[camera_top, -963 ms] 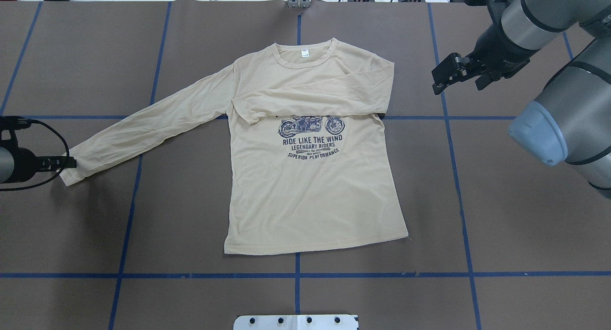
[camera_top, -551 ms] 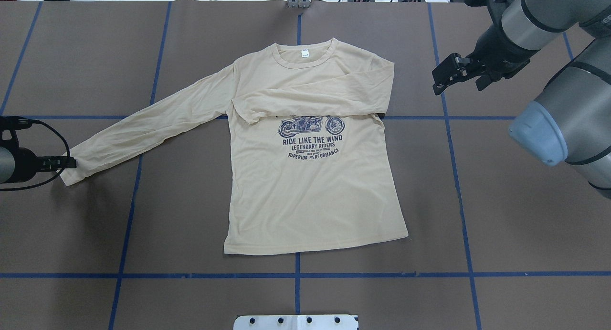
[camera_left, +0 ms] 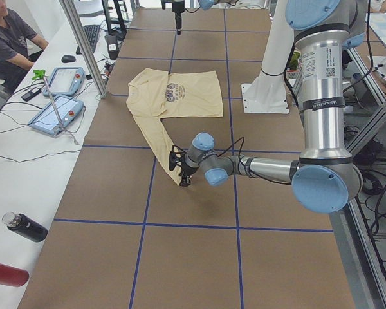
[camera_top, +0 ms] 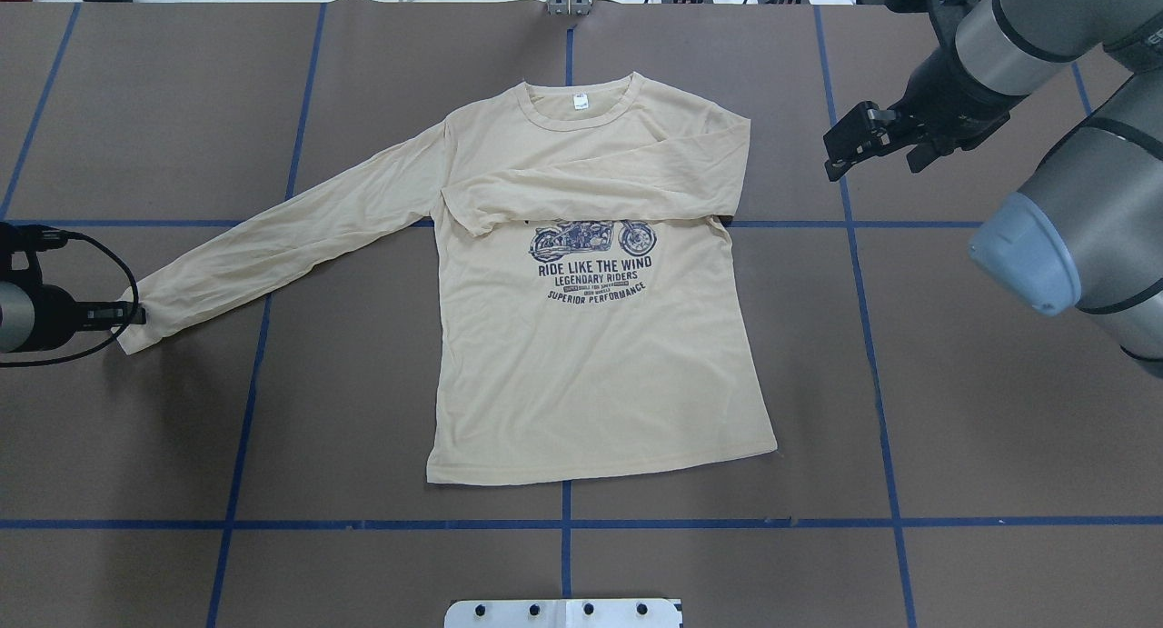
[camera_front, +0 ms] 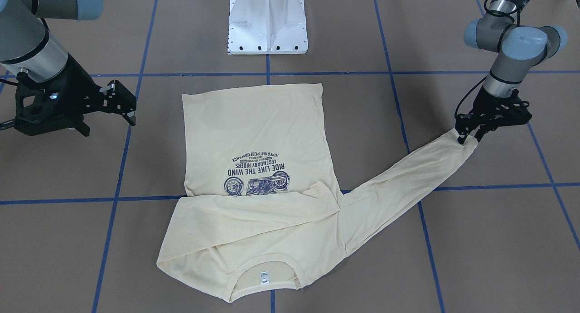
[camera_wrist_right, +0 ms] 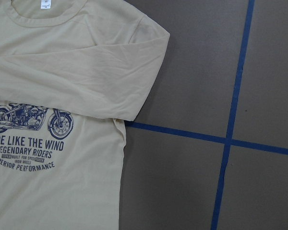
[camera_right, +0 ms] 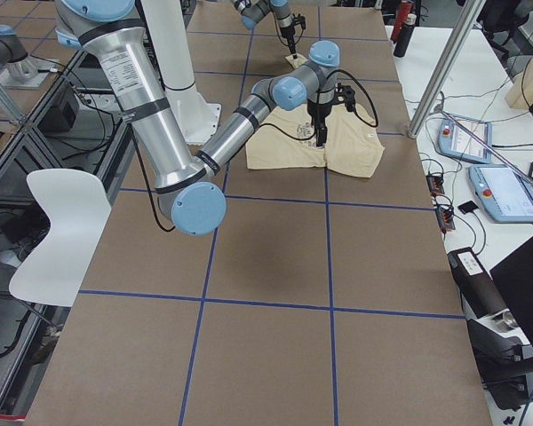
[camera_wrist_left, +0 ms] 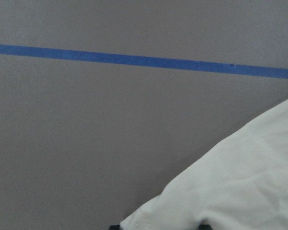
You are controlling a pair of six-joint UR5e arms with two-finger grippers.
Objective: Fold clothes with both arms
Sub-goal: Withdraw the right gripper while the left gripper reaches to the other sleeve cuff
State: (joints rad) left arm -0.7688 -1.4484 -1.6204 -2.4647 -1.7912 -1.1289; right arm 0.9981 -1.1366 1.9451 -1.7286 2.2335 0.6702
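Left gripper [camera_front: 466,138] was closing on the T-shirt's outstretched sleeve cuff [camera_top: 136,328]; right gripper [camera_top: 840,151] hovered beside the shoulder, jaws apart.

even bright light, soft shadows, sharp focus

Brown bench [camera_top: 954,410], blue tape grid. T-shirt [camera_top: 591,373] flat at centre, print up, one sleeve folded across chest, other stretched out. White pedestal base [camera_front: 268,21] at robot edge.

Cream T-shirt [camera_top: 591,337] flat, one sleeve folded across.
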